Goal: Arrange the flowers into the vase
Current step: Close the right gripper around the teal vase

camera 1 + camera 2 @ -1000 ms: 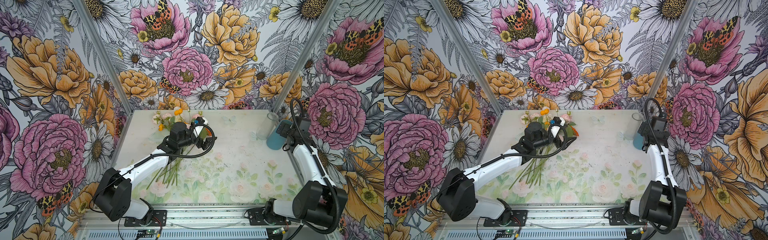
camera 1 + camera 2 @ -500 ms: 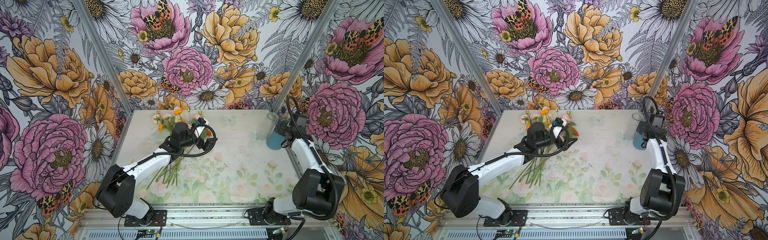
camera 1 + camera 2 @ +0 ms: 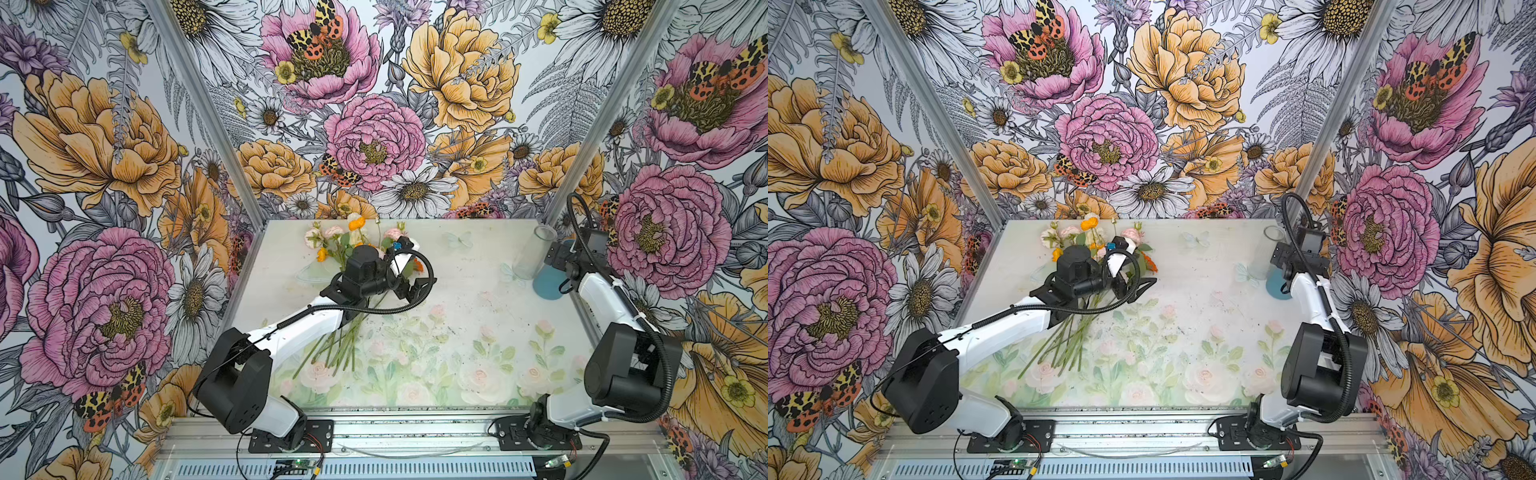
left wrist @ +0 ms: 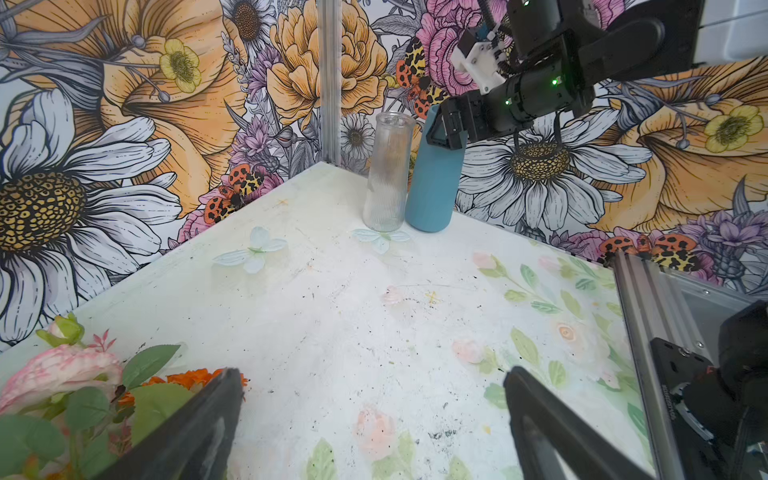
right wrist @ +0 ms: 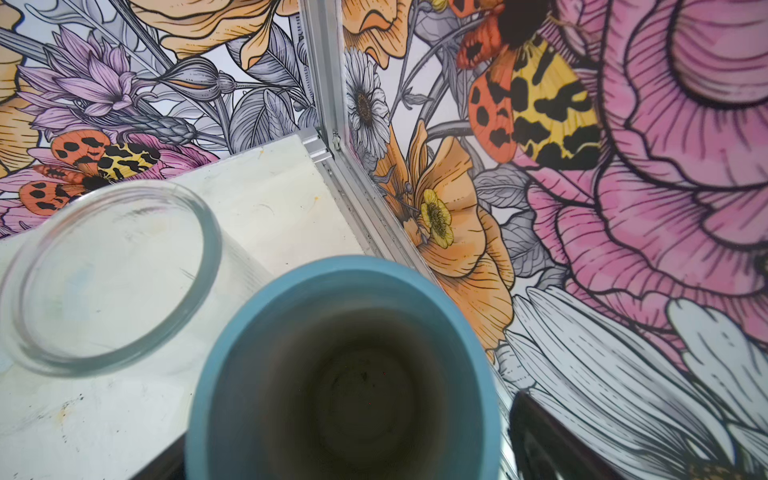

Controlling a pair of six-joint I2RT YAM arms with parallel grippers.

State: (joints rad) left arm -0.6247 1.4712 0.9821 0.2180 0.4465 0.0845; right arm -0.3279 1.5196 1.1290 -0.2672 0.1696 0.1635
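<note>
Left pincer gapes empty beside the flowers at eleven o'clock on the scuffed pastel desk. Right pincer, equally wide and empty, tops the blue vase at two o'clock. Floral wallpaper surrounds.

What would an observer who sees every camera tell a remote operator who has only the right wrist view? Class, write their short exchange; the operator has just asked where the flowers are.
Observer: The bunch of green-stemmed pink, orange and cream flowers lies on the left half of the pale floral-printed table, heads toward the far edge.
Operator: Are they gripped?
Observer: No. The left jaws stand open over bare table beside the flower heads.
Operator: Are both vases upright?
Observer: Yes. The tall blue tapering vase and the ribbed clear glass vase stand upright, close together, in the far right corner.
</note>
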